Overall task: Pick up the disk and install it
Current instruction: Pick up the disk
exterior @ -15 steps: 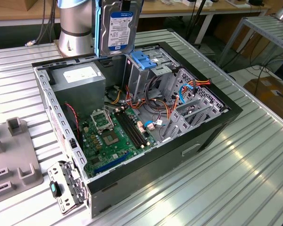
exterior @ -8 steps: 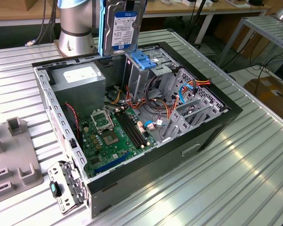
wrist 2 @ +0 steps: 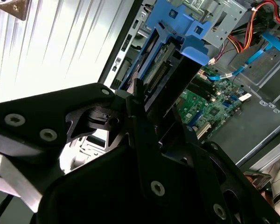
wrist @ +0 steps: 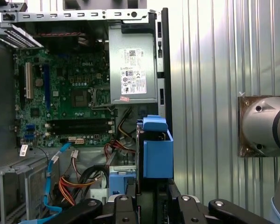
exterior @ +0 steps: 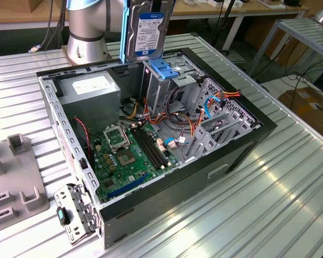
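The disk [exterior: 146, 29], a silver-grey drive with a blue-and-white label and a blue frame, hangs upright over the far edge of the open computer case [exterior: 247, 145]. Its lower edge is just above the metal drive cage [exterior: 167, 88]. In the second wrist view my gripper [wrist 2: 154, 112] is shut on the disk [wrist 2: 177, 60], its black fingers clamping the drive's broad faces. The first wrist view looks down along the gripper [wrist: 151, 198] to the disk's blue frame [wrist: 157, 151] above the cage.
A blue plastic bracket [exterior: 164, 69] lies on top of the cage. Inside the case are a grey power supply [exterior: 91, 88], the green motherboard [exterior: 126, 156] and loose orange and blue cables [exterior: 212, 99]. My arm's base [exterior: 86, 27] stands behind the case, and a grey fixture [exterior: 16, 188] sits at the exterior view's left.
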Action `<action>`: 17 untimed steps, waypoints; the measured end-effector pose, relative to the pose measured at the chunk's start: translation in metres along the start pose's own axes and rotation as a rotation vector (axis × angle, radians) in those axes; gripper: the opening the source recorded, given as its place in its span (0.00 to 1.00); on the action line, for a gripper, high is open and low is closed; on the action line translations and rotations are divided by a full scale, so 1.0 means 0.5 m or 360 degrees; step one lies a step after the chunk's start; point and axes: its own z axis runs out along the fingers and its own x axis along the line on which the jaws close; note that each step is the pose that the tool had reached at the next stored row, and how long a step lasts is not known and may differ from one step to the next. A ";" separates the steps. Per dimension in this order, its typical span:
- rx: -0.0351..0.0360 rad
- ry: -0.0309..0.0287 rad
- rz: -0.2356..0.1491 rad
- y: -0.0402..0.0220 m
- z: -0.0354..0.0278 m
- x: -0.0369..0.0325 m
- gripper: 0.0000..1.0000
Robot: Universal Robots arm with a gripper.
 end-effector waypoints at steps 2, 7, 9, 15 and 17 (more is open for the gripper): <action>0.0000 0.00000 0.0000 -0.002 0.000 0.000 0.35; 0.0000 0.00000 0.0000 -0.003 0.000 0.000 0.35; 0.0000 0.00000 0.0000 -0.005 0.000 0.000 0.35; 0.0000 0.00000 0.0000 -0.025 0.000 -0.001 0.35; 0.0000 0.00000 0.0000 -0.033 0.000 -0.001 0.35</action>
